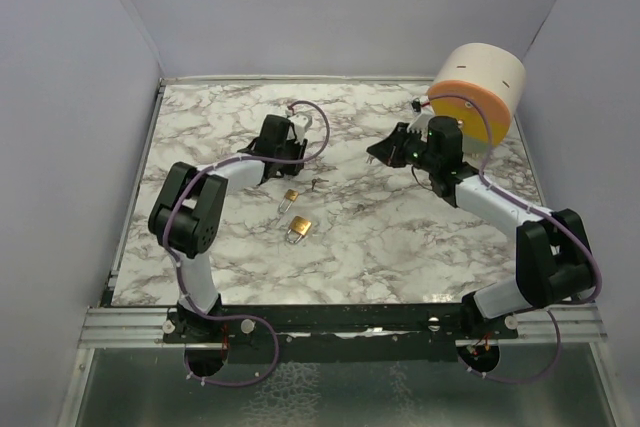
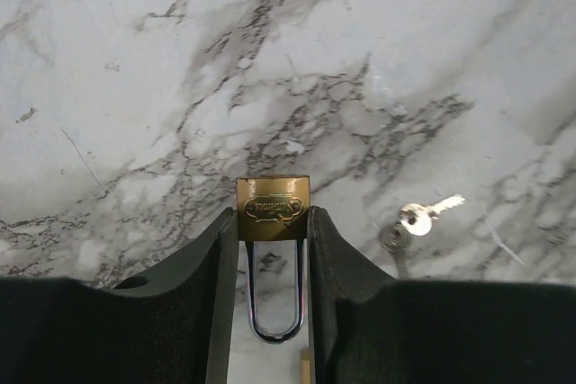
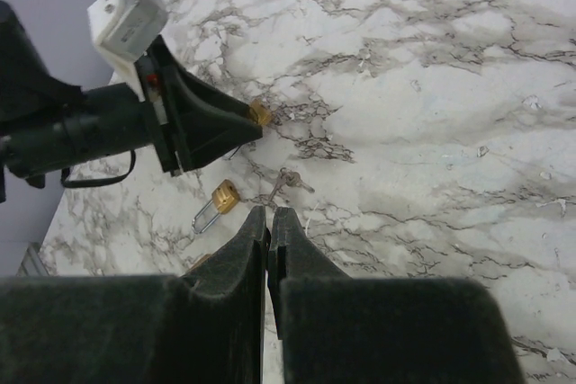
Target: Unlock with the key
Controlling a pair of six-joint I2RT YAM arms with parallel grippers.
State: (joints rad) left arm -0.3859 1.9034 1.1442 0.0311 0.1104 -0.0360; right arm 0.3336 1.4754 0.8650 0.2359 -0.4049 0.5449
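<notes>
Two pincers split the job: the left pincer (image 2: 274,218) is clamped on the brass padlock (image 2: 273,208) toward the table's (image 1: 400,237) far edge, shackle toward the wrist, presumably leaving the keyhole end free. The key (image 2: 419,218) lies loose nearby. The right pincer (image 3: 270,218), fingers nearly together on another small key, hovers toward the far right corner.

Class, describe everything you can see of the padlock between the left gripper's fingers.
The padlock has a small, roughly square brass-coloured body with an embossed label on its face, and a long silvery shackle whose two legs both appear seated in the body. The shackle points back toward the wrist camera. The black fingers of the left gripper press on the body's two sides. It sits face up over the marble table; whether it rests there cannot be told. A key lies nearby, apart.
</notes>
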